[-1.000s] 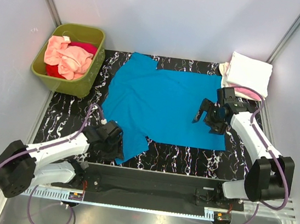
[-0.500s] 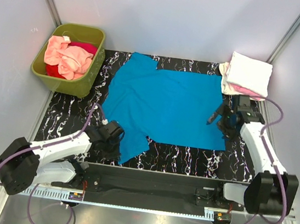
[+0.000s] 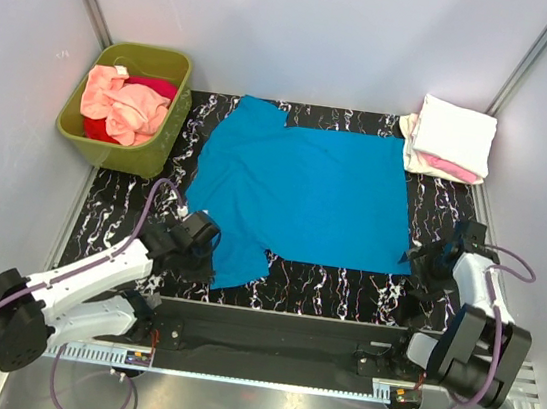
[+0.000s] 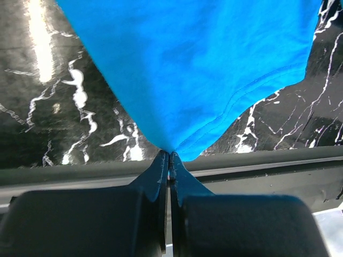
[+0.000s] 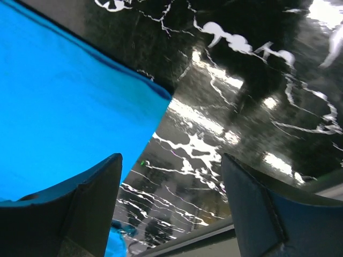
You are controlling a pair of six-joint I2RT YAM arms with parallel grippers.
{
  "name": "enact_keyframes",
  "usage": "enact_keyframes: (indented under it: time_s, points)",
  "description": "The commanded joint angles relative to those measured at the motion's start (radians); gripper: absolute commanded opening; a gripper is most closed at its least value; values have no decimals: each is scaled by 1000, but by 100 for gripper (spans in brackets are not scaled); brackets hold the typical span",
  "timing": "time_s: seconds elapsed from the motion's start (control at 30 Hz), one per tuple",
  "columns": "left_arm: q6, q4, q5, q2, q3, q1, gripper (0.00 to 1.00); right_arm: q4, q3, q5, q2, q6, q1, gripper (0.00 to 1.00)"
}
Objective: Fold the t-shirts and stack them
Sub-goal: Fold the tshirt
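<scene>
A bright blue t-shirt (image 3: pixel 300 193) lies spread flat on the black marbled table (image 3: pixel 121 215). My left gripper (image 3: pixel 208 256) is shut on the tip of its near-left sleeve (image 4: pixel 177 107), and the cloth runs up from the pinched fingertips. Over bare table just off the shirt's near-right corner (image 5: pixel 155 99), my right gripper (image 5: pixel 171 158) stands open with nothing between its fingers (image 5: pixel 96 182). In the top view it sits at the table's right edge (image 3: pixel 428 257). A folded cream-white t-shirt (image 3: pixel 454 133) lies on a pink one (image 3: pixel 454 171) at the back right.
An olive-green tub (image 3: pixel 124 150) at the back left holds salmon-peach (image 3: pixel 115 103) and red (image 3: pixel 153 86) shirts. White walls close in the table on three sides. A dark rail (image 4: pixel 257 160) runs along the near edge.
My left gripper has closed on the sleeve tip and drawn it slightly. The right arm has swung from over the shirt's right part back to the near-right corner, its jaws narrowing a little.
</scene>
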State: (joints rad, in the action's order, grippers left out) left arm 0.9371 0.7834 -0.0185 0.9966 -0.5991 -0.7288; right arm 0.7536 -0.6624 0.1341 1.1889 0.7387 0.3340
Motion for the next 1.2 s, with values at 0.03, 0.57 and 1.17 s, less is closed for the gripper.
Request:
enact_keyframes:
  time_s: [0.03, 0.57, 1.17]
  points:
    - [-23, 48, -44, -35, -45, 22, 0, -120, 0, 67, 84, 13, 8, 79]
    - [-44, 65, -40, -56, -54, 66, 0, -267, 23, 10, 204, 5, 8, 55]
    - [-44, 158, -70, -119, -107, 77, 0, -359, 63, 64, 232, -36, 13, 0]
